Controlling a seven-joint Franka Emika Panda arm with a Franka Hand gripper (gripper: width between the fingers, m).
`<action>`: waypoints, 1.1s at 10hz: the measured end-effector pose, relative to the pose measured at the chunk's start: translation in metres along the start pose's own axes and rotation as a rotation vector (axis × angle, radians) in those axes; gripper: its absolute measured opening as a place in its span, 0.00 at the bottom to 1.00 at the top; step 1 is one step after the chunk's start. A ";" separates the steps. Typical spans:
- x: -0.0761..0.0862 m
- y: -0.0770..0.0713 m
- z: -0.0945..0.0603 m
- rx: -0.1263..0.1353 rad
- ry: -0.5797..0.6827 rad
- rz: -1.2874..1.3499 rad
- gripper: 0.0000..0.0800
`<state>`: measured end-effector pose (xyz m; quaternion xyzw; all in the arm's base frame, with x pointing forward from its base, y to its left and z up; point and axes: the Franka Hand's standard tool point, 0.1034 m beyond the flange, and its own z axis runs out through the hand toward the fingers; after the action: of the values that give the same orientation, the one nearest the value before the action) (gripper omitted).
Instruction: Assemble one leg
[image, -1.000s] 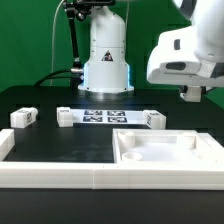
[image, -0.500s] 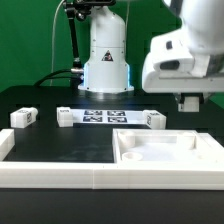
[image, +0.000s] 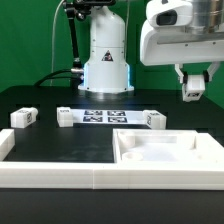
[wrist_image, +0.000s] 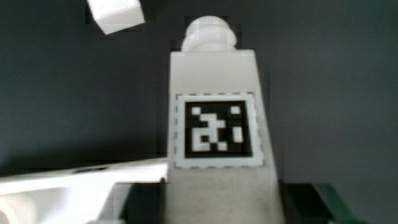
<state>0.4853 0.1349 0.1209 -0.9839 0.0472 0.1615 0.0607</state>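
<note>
My gripper (image: 192, 88) hangs high over the table on the exterior view's right, shut on a white leg (image: 192, 84). In the wrist view the leg (wrist_image: 217, 90) is a long white block with a square black-and-white tag and a rounded peg at its far end. It sits between my dark fingers (wrist_image: 153, 200), so the gripper (wrist_image: 217, 202) is closed on its near end. The leg is held clear of the table. Another leg (image: 24, 117) lies at the exterior view's left.
The large white board with a raised rim (image: 170, 150) lies at the front right, below the gripper. The marker board (image: 105, 116) lies in the middle, with small white blocks at each end (image: 65, 116) (image: 153, 119). A white piece (wrist_image: 116, 12) shows in the wrist view.
The gripper has risen with the leg in it, and the hand now sits higher in the exterior view. The parts on the table have not moved.
</note>
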 end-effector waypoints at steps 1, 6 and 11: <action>0.007 -0.002 -0.002 0.009 0.099 -0.003 0.36; 0.049 0.007 -0.028 0.032 0.470 -0.056 0.36; 0.057 0.016 -0.030 0.005 0.688 -0.162 0.36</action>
<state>0.5465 0.1107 0.1287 -0.9811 -0.0127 -0.1848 0.0565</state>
